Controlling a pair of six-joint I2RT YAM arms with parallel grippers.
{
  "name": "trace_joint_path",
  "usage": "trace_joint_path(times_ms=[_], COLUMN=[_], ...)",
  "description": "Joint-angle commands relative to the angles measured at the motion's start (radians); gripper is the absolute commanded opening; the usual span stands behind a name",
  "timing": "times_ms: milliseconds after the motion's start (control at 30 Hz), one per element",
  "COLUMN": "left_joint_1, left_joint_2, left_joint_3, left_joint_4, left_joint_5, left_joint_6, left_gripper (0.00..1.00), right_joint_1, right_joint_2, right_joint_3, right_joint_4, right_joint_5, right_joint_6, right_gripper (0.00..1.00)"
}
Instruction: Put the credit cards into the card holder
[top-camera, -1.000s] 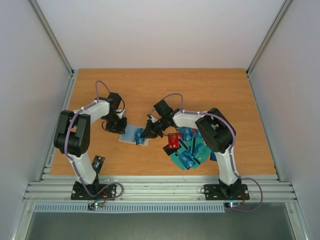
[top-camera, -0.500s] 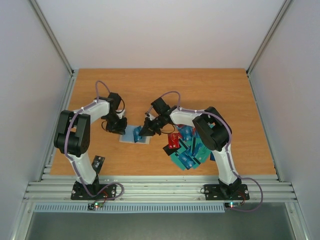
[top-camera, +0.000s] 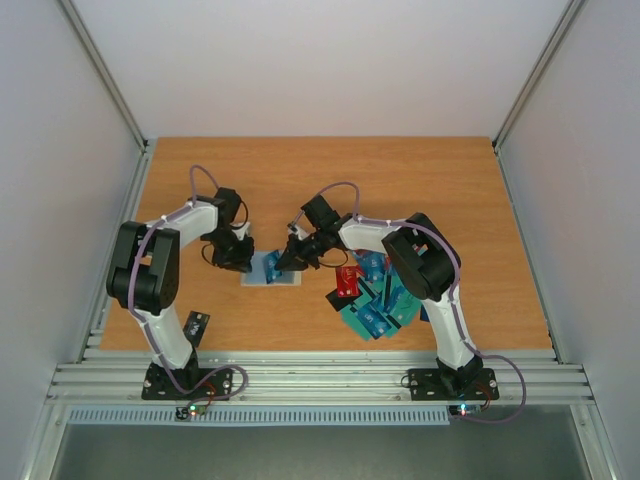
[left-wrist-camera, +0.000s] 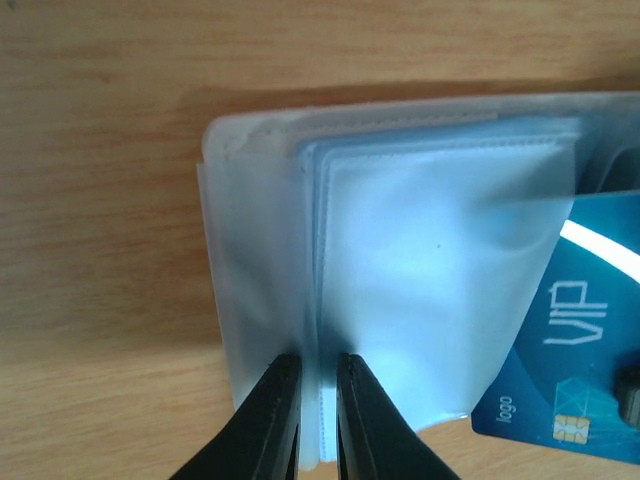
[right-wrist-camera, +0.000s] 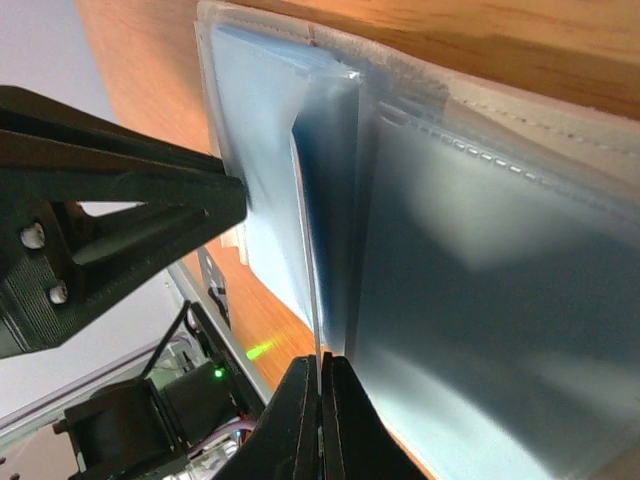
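Note:
The card holder (top-camera: 262, 276) lies open on the table, its cream edge and greyish clear sleeves (left-wrist-camera: 400, 250) showing. My left gripper (top-camera: 238, 258) (left-wrist-camera: 318, 400) is shut on the near edge of a sleeve of the holder. My right gripper (top-camera: 291, 259) (right-wrist-camera: 321, 400) is shut on a blue credit card (right-wrist-camera: 314, 290), seen edge-on, standing between the sleeves (right-wrist-camera: 480, 300). In the left wrist view that card (left-wrist-camera: 575, 340) reads "VIP" and lies partly under a clear sleeve. The other credit cards (top-camera: 378, 296), teal, blue and red, lie in a pile to the right.
A small black object (top-camera: 197, 325) lies near the table's front left edge. The left gripper's black finger (right-wrist-camera: 120, 200) sits close beside the holder in the right wrist view. Grey walls and metal rails enclose the wooden table (top-camera: 400, 180).
My right gripper has moved a little left with the card, further over the holder. The left gripper has held its place on the holder.

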Motion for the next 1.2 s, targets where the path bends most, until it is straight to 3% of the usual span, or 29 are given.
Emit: trace_joint_path(times_ms=[0, 400, 800, 1167], left_joint_1=[0.003, 0.003, 0.003, 0.003], left_joint_2=[-0.036, -0.046, -0.047, -0.038], left_joint_3=[-0.034, -0.057, -0.048, -0.029], left_joint_4=[-0.014, -0.037, -0.054, -0.065], left_joint_5=[0.041, 0.029, 0.007, 0.012], left_joint_6=[-0.018, -0.013, -0.006, -0.012], left_gripper=[0.14, 0.13, 0.13, 0.13], right_joint_1=[0.008, 0.008, 0.007, 0.008], right_joint_2=[0.004, -0.019, -0.06, -0.055], right_joint_3=[-0.017, -0.07, 0.0, -0.007], right_joint_4=[0.063, 0.133, -0.064, -0.05], right_joint_5=[0.032, 0.053, 0.052, 0.085], right_joint_6=[-0.005, -0.035, -0.221, -0.223], right_gripper=[0.01, 0.01, 0.01, 0.01])
